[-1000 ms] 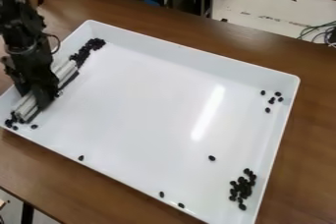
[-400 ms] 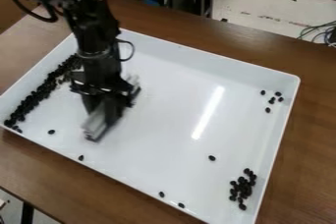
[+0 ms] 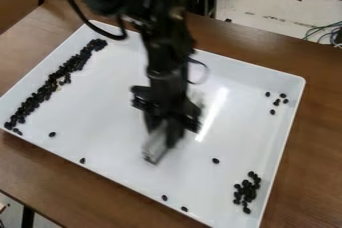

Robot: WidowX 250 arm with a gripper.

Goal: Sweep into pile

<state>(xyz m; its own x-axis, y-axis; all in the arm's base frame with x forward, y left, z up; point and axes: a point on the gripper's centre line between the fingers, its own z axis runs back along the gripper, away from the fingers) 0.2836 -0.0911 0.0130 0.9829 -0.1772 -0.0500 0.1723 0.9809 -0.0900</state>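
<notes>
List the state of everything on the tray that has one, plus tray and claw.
White rectangular plastic tray, upright, lying flat on the brown wooden table
Black robot claw, above mid-tray
Pale grey sweeping tool, slanted, under the claw
Long row of small black beans, bunched along the left wall
Lower-right black bean cluster, loosely piled
Upper-right black bean group, spread apart
Single black beans, scattered, unpiled

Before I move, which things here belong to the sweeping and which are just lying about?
For the job:
- gripper with pale sweeping tool
- white tray
- black pieces: long row, clump, scattered strays

Just about:
- thin cables past the table's far edge
- wooden table, only as support
</notes>
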